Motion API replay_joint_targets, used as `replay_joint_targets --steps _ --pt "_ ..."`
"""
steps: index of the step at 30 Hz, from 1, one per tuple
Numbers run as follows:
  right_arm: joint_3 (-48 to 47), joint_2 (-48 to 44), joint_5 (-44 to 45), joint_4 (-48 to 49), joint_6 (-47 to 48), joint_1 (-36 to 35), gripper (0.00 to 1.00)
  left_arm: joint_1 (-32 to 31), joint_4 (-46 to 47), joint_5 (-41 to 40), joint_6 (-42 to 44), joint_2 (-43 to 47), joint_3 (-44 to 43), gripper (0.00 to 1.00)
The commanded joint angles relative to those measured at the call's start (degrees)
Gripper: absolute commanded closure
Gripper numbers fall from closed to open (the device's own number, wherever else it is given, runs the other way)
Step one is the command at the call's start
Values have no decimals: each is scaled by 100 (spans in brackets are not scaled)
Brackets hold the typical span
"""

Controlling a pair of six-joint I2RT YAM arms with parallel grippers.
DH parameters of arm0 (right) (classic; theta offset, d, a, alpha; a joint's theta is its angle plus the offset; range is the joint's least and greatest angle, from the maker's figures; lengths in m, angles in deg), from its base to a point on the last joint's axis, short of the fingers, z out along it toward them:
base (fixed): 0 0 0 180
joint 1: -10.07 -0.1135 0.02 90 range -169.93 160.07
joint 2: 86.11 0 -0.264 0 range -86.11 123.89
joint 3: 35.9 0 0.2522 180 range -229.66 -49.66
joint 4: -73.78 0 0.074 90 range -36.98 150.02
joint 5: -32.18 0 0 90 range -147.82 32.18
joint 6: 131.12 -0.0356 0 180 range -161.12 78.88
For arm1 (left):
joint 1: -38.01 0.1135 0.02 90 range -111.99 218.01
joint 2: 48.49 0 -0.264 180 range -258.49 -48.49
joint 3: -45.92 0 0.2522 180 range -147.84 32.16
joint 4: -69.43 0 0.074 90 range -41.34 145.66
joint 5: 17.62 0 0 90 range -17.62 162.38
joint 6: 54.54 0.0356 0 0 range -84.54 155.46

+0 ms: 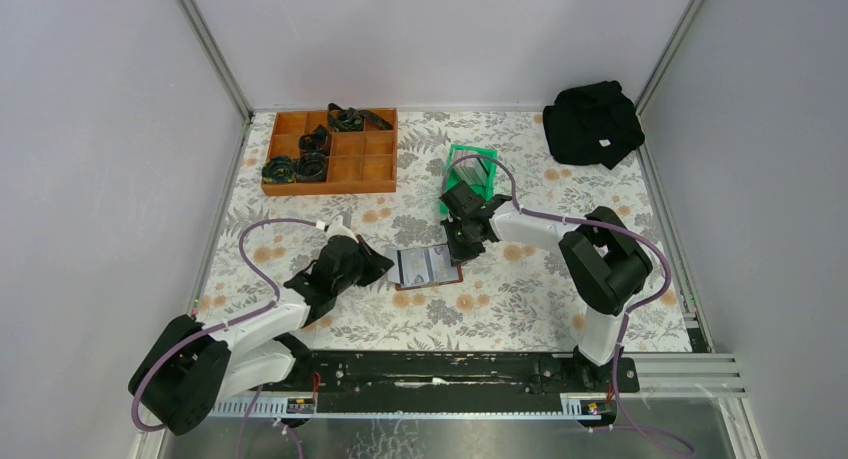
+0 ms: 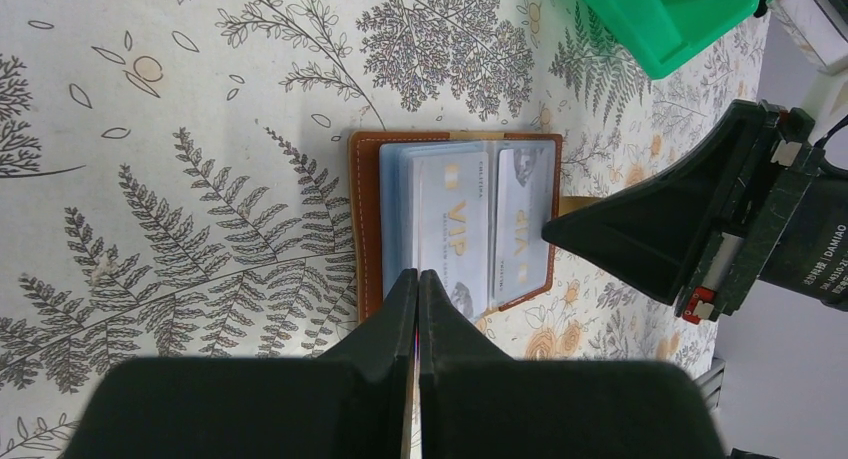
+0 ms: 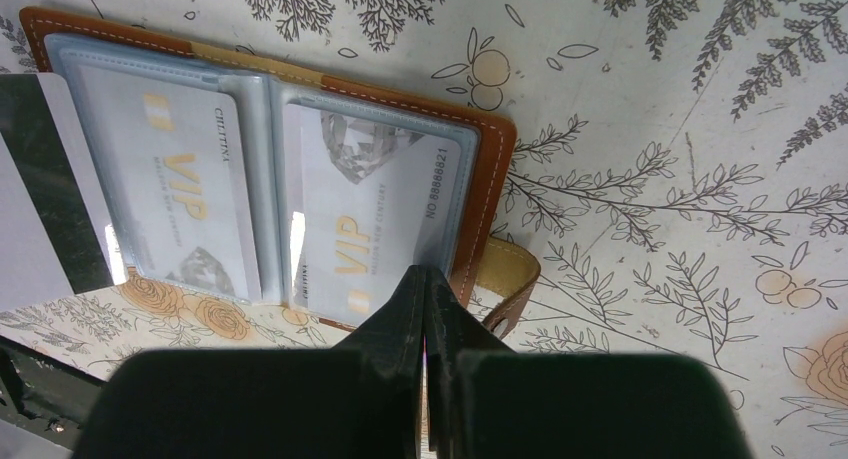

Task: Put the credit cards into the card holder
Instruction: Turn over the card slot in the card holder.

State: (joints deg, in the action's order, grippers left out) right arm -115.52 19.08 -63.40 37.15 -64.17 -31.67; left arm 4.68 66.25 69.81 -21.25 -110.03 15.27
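Brown leather, spread open and face up: the card holder [image 1: 428, 267] lies mid-table with its long axis running left to right between the arms, and its snap tab [image 3: 508, 279] pokes out on the right arm's side. Silver VIP credit cards [image 2: 455, 219] sit in its clear sleeves. At its left edge the left gripper [image 1: 376, 265] is pinched together on a card with a black stripe. Over the right page the right gripper [image 1: 463, 245] is closed and empty. A leaf-printed cloth [image 1: 520, 309] covers the table, with a green bin [image 1: 470, 167] and a wooden tray [image 1: 330, 151] farther back and grey walls around.
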Motion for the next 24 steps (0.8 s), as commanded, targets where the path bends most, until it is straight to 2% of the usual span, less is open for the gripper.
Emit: replay_joint_targets --steps 1,9,17,24 --pt "28 107 4 26 -22 -67 100 14 483 66 125 -37 87 100" --pt "66 85 6 20 -24 -67 100 14 666 281 160 -234 106 100" --pt "100 52 15 18 -23 -67 100 19 128 -226 145 416 200 100" --pt "41 72 4 -14 -4 -69 100 17 159 -175 166 292 202 100"
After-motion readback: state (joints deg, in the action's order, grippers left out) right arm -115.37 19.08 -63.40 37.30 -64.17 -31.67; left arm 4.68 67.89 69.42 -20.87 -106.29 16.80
